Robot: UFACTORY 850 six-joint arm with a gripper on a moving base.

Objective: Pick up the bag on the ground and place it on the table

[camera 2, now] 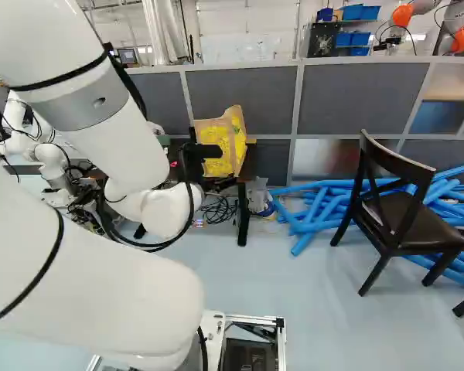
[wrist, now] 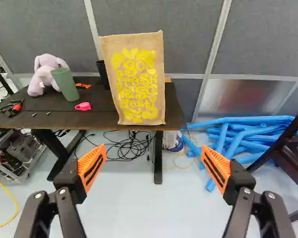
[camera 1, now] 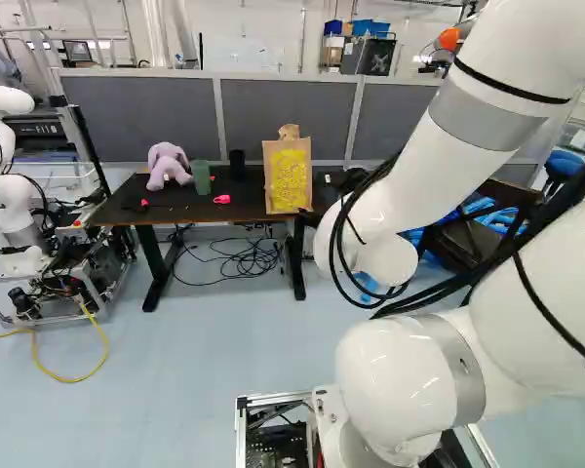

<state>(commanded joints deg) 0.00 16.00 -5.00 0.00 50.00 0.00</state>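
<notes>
Burlap bag with yellow lettering (wrist: 137, 79) upright on the dark desk (wrist: 54, 120), base right by the front edge, towards the corner nearer the blue foam tubes (wrist: 238, 120). By all appearances, placing as good as done, with only backing away to come. Gripper (wrist: 154, 148) spread wide, nothing in its grasp, short of the bag and clear of it.

Main danger: a fall over the front edge, from a snag on an orange pad or a bump to the desk, with so little board in front of the base. From a forward push instead, a slide or topple into the black cup (wrist: 103, 74) close behind. Farther along the desk, green cup (wrist: 65, 85), pink object (wrist: 83, 106) and lilac plush toy (wrist: 45, 74), all at risk only from a wide sideways sweep. Below, loose black cables (wrist: 132, 148) on the floor, liable to catch a base driven too far in. Off past the tubes' near side, dark wooden chair (camera 2: 406, 215), a possible knock during a careless turn.
</notes>
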